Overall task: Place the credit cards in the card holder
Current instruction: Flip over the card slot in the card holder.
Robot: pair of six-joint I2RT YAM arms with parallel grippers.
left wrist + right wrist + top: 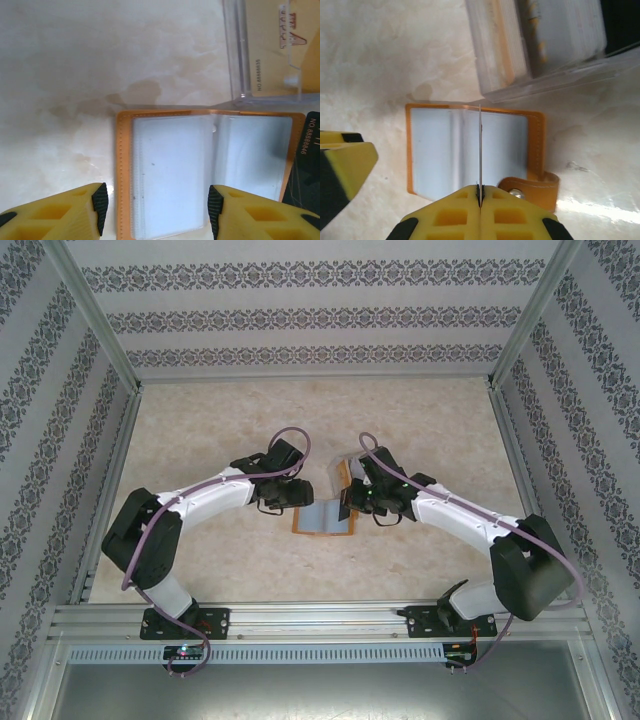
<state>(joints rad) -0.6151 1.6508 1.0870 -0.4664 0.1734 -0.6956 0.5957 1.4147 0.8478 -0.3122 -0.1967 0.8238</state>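
Right gripper (pixel 480 190) pinching card (pixel 480 145), open card holder (pixel 435 150)

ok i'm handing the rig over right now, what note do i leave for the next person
Left tool: open, empty, above the card holder.
Right tool: shut on a card, held edge-on over the holder's right side.
Card holder lies open and flat on the table; its pockets look empty. More cards sit in the clear box just beyond it.
Done: one card picked up.
Left: slide it into a pocket, then do the rest.
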